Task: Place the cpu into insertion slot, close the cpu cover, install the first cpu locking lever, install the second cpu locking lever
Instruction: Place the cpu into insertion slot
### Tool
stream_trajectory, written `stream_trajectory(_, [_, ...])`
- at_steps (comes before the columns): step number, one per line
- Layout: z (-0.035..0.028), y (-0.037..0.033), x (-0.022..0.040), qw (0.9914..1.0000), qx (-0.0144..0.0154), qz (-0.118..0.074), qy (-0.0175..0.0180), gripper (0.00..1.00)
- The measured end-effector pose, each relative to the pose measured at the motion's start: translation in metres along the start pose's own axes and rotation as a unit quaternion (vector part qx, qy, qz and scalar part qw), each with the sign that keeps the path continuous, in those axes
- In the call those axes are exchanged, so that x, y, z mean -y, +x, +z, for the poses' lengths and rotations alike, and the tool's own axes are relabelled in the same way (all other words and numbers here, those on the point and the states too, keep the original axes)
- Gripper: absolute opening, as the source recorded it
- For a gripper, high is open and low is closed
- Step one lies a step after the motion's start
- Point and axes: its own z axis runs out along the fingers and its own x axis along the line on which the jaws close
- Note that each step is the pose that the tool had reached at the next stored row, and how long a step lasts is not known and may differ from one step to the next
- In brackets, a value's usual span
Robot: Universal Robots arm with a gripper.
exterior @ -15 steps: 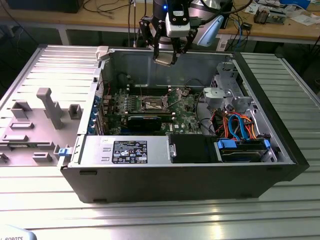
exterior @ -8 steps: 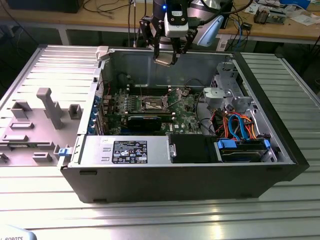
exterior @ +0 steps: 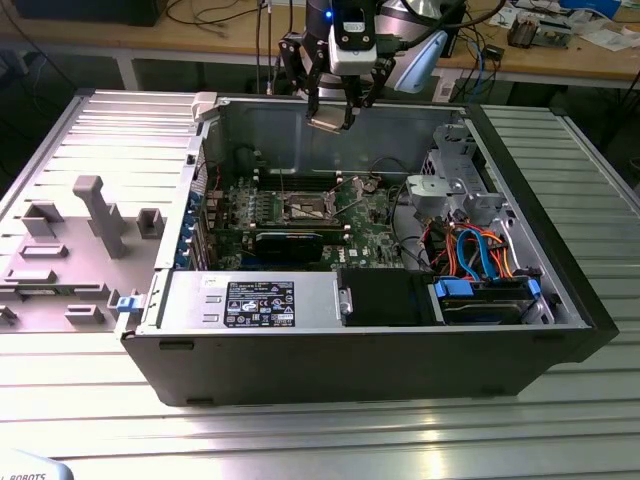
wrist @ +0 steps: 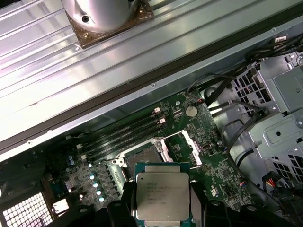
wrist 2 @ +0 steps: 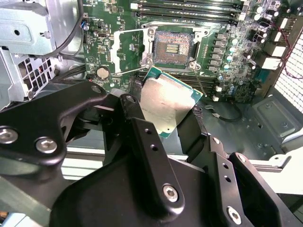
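Note:
My gripper (exterior: 335,112) hangs above the back wall of the open computer case, shut on the cpu (exterior: 328,122), a flat silver-topped chip with a green edge. In both wrist views the cpu (wrist 2: 168,101) (wrist: 163,191) sits between the black fingers (wrist 2: 147,137) (wrist: 118,210), well above the board. The insertion slot (exterior: 305,207) (wrist 2: 173,46) (wrist: 142,158) lies bare on the green motherboard, dark with a silvery rim. The cpu cover (wrist 2: 129,51) (wrist: 183,145) stands flipped open beside the slot.
The case (exterior: 500,150) walls surround the board. Long memory slots (wrist 2: 189,7) run alongside the socket. A silver drive cage (exterior: 455,185) and orange and blue cables (exterior: 480,250) fill the exterior view's right; a silver power supply (exterior: 260,300) lies in front. Grey fixtures (exterior: 95,215) stand outside.

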Motion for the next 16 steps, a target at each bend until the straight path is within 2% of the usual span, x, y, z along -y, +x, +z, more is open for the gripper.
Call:
stream_trajectory(3, [0.0027,0.0000,0.0004,1.00000,0.0002,0.001,0.0005,0.54])
stream_trajectory(9, [0.0083,0.0003,0.0010,0.99933,0.0039,0.036,0.0008,0.54])
stream_trajectory(13, [0.0110,0.0052,0.0036,0.99930,0.0040,0.037,0.0008,0.54])
stream_trajectory(16, [0.0130,0.0053,0.0038,0.99847,0.0056,0.055,0.0005,0.54])
